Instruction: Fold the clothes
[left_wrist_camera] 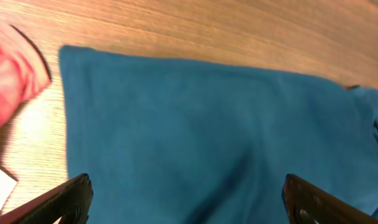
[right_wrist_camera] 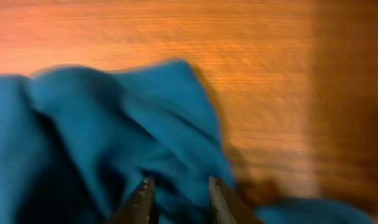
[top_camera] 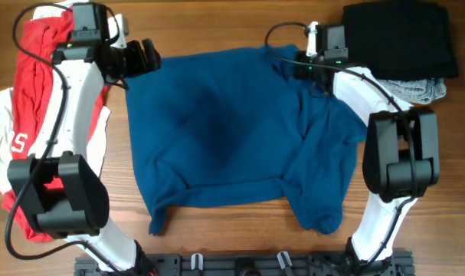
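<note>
Wood-grain table (top_camera: 240,234), with the blue T-shirt (top_camera: 217,130) spread mostly flat across the middle and its right side rumpled. The left gripper (left_wrist_camera: 187,183) is wide open, both fingers hovering over the cloth, and the shirt's corner sits ahead of its left finger, a bit to the outside. The right gripper (right_wrist_camera: 180,182) has its fingers narrowed above a bunched fold, with nothing between them yet. It looks like a pinch, but the fingers are still part-open. Tip imo: get the left one pinched on that corner and the right one on the cloth before lifting, then carry both at matching height so the edge is taut. Watch the red pile (top_camera: 40,69) just outside the left fingers.
</note>
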{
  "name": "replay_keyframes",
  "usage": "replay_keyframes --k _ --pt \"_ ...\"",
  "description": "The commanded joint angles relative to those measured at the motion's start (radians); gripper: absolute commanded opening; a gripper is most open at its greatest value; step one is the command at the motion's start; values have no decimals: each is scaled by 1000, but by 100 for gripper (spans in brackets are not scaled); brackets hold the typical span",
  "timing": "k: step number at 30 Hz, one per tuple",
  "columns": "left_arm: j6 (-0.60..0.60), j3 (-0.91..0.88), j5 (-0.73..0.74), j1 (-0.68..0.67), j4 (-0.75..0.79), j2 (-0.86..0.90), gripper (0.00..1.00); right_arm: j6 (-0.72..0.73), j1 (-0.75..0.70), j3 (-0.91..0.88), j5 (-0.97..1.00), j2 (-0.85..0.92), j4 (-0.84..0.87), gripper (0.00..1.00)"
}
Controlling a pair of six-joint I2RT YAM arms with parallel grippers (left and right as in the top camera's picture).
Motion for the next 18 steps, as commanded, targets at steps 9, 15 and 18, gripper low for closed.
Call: replay_keyframes --k 9,15,18 --pt "13 19 -88 -58 -56 3 100 38 -90 -40 -21 27 -292 4" --pt "14 19 -169 -58 -109 3 100 57 -90 -53 -126 13 -396 4" --pt "13 19 -174 -58 -117 3 100 57 -90 -47 -180 -65 -385 4"
